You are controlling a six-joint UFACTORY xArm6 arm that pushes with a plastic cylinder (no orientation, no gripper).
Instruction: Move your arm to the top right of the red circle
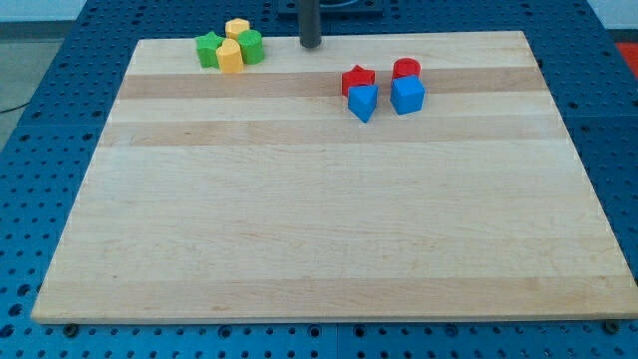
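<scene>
Pale wooden board (pixel 329 229) on blue pegboard. Nearest: blue triangle (pixel 364 102), blue cube (pixel 407 95). Behind: red star (pixel 358 79), red circle (pixel 406 69) touching cube. Farther, at ten o'clock: green star (pixel 208 49), yellow blocks (pixel 230 57), green cylinder (pixel 251 46). My tip (pixel 310 44), no fingers, at ten o'clock from circle, well apart.

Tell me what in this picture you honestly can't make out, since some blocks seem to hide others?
- Red circle: the blue cube covers its lower part in the camera view.
- Red star: the blue triangular block hides its front.
- Green and yellow cluster: blocks overlap, so the rear yellow block's shape is unclear.
- Rod: cut off by the view's top edge; only my tip shows, up-left of the red circle.
</scene>
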